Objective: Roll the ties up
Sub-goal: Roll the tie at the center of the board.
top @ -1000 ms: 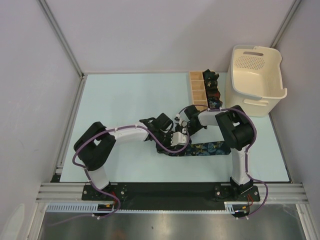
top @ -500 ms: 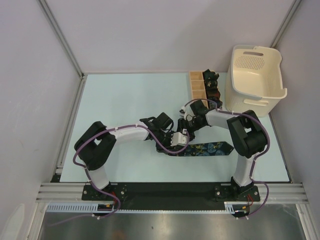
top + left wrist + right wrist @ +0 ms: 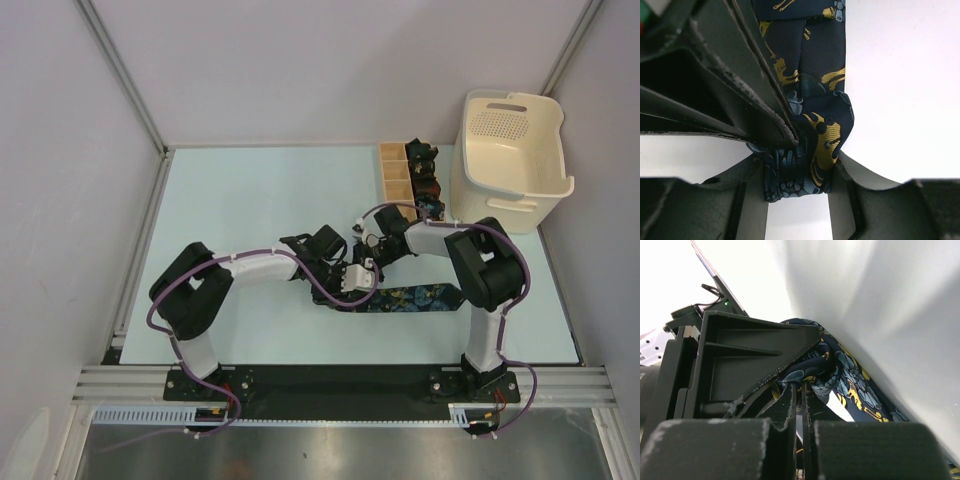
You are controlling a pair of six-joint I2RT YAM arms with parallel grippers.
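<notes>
The long tie [image 3: 420, 297] is navy, strewn with a floral pattern in blue, teal and mustard yellow. The tabletop [image 3: 250, 200] is pale mint. The divided box [image 3: 395, 170] is tan wood, the coiled ties [image 3: 425, 170] in it dark, the basket [image 3: 495, 210] cream with a dotted patch. The arms [image 3: 255, 266] are black and white, their cables [image 3: 318, 287] purple.

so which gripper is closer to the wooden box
Right. The right gripper lies just on the near side of the wooden box; the left gripper is farther off, gripping the tie.
</notes>
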